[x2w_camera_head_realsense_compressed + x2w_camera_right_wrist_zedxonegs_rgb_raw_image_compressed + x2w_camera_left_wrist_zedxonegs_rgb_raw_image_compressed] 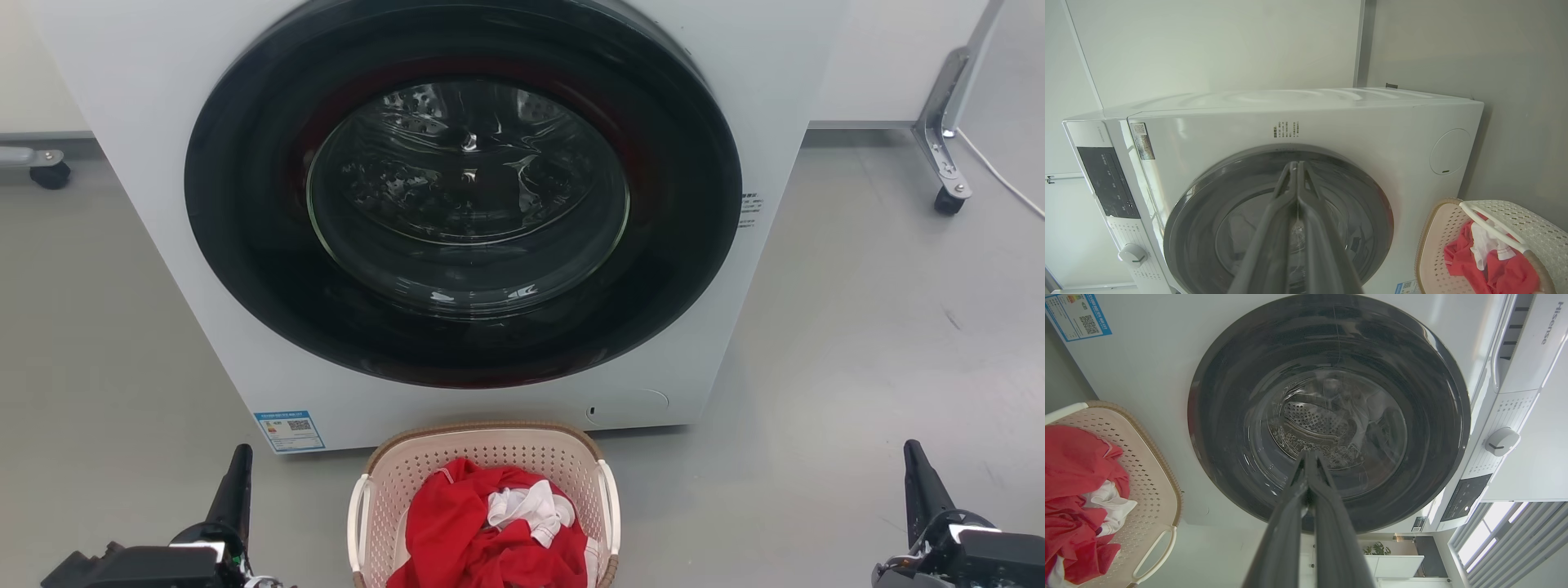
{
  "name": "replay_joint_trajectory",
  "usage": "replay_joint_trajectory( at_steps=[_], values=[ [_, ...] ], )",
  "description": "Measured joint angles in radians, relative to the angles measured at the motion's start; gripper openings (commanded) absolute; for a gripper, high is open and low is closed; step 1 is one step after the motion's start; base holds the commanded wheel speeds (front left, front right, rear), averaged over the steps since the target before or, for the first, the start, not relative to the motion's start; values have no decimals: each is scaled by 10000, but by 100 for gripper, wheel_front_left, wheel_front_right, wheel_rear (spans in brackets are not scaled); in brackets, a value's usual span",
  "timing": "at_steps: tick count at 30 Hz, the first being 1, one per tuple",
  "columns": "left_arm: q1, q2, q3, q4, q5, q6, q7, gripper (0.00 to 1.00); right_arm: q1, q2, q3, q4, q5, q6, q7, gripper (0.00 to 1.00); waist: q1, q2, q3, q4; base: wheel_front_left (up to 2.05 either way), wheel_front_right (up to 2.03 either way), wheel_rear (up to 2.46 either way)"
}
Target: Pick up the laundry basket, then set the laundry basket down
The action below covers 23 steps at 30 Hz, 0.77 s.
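- Location: the laundry basket [490, 454] stood on the floor just before the washing machine [147, 245], between the two grippers, loaded with red and white clothes [457, 531].
- Reach: the left gripper [238, 469] lay nearer the basket than the right gripper [916, 461]; each sat outboard of a white side handle.
- Axis: the long axis appeared to run from left to right.
- Fingers: both pairs were pressed together, empty.
- Occlusion: the basket's near side was cut off at the head view's lower edge.

A white front-loading washing machine [163, 204] stands on the grey floor [857, 367], its round dark glass door [465, 196] closed. Just before it sits the laundry basket [490, 452], holding a red garment [457, 535] and a white cloth [526, 506]. The left gripper [241, 461] and the right gripper [914, 457] flank the basket, well apart from it. Each has its fingers together and pointing forward.
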Motion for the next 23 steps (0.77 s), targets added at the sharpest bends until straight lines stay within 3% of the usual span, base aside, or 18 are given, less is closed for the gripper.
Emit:
replay_joint_trajectory(
  at_steps=[23],
  values=[
    [0,0,0,-2,0,0,0,0,0,0,0,0,10,0,0,0,0,0,1,0,0,0,0]
  ],
)
